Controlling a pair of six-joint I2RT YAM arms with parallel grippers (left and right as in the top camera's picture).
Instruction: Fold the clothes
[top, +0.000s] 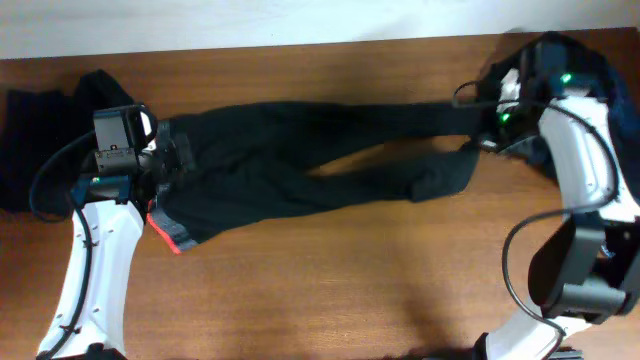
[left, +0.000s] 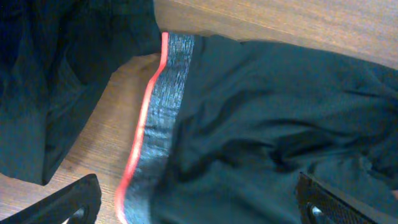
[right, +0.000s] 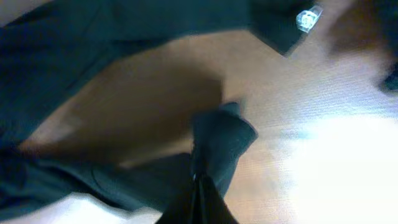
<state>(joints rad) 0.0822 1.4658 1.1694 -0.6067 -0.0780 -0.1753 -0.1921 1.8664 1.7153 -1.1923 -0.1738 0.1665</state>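
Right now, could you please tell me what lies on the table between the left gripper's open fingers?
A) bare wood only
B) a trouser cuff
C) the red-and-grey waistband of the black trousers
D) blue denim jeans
C: in the left wrist view the red-and-grey waistband of the black trousers runs between the spread fingers of the left gripper.

Blurred jaws pinch a fold of dark trousers (right: 224, 134) above the table (right: 298, 81)
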